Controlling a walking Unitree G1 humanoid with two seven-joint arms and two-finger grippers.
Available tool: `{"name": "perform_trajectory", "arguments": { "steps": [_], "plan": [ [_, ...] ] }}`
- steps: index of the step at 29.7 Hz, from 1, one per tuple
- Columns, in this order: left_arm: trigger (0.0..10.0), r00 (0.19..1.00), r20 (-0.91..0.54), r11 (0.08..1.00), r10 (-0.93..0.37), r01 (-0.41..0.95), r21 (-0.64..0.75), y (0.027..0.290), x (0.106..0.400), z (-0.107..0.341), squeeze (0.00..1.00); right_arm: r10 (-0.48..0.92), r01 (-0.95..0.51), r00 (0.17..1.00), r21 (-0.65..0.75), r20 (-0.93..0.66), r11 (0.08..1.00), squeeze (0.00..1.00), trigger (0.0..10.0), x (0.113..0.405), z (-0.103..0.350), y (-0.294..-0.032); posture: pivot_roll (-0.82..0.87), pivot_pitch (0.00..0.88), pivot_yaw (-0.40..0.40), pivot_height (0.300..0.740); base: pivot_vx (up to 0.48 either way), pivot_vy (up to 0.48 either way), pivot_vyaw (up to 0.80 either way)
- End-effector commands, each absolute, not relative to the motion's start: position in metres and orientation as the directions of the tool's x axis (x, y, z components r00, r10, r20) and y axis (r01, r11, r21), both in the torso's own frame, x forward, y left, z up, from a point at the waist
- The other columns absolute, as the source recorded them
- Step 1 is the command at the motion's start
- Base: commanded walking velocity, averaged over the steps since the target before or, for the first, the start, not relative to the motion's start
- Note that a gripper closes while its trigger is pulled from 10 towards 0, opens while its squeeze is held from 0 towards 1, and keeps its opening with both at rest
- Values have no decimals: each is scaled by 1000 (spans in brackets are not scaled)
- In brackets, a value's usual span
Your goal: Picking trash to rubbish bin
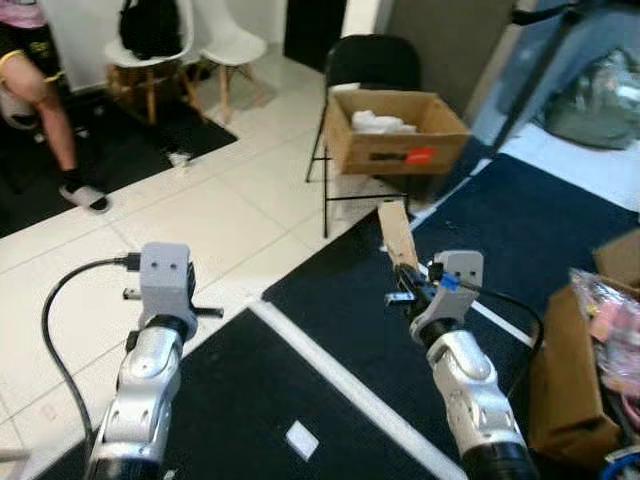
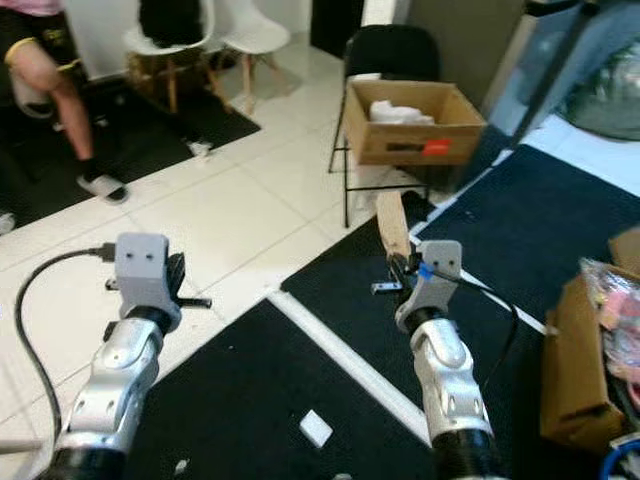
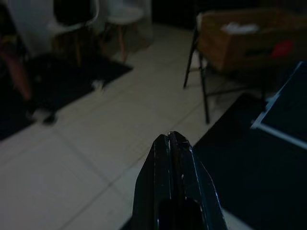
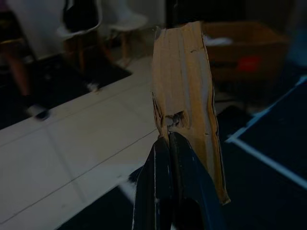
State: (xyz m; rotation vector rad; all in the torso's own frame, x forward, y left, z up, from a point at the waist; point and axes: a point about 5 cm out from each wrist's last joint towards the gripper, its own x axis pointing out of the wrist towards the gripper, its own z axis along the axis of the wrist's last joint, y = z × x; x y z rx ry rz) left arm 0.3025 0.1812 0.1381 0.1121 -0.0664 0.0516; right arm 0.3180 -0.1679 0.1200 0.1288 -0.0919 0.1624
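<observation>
My right gripper (image 1: 404, 275) is shut on a torn strip of brown cardboard (image 1: 397, 232), held upright above the dark mat; the strip (image 4: 184, 91) rises from the pinched fingers (image 4: 165, 158). An open cardboard box (image 1: 395, 130) with white paper inside sits on a black folding chair (image 1: 372, 62) ahead. My left gripper (image 3: 171, 140) is shut with nothing in it, raised over the white tile floor on the left (image 1: 165, 275). A small white scrap (image 1: 301, 439) lies on the dark mat between my arms.
A person's leg (image 1: 45, 100) in a sandal stands at the far left by white chairs (image 1: 230, 45). A brown cardboard box with plastic wrappers (image 1: 590, 350) sits at the right. A white stripe (image 1: 350, 385) crosses the dark mat.
</observation>
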Motion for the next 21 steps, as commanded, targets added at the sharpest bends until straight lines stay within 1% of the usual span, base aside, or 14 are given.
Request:
{"name": "perform_trajectory", "arguments": {
  "steps": [1,6,9,13,21],
  "plan": [
    [10000,997,57,990,43,-51,133,183,299,132,0,151,-161,985,129,80,979,0,10000,314,113,-168,22,105,-55,740,0,0,-625],
    [10000,998,53,988,31,-38,147,181,297,130,0,146,-155,986,131,79,979,0,10000,313,113,-170,26,114,-55,740,0,0,-624],
    [10000,998,61,984,15,-26,177,179,294,128,0,149,-158,986,130,77,979,0,10000,312,112,-169,24,110,-55,740,0,0,-625],
    [10000,998,46,989,40,-46,144,183,293,126,0,157,-166,985,130,77,978,0,10000,313,112,-167,25,120,-53,740,0,0,-622],
    [10000,998,47,990,32,-38,137,182,292,126,0,166,-174,983,129,75,976,0,10000,312,111,-165,22,124,-61,740,0,0,-623]
  ]
}}
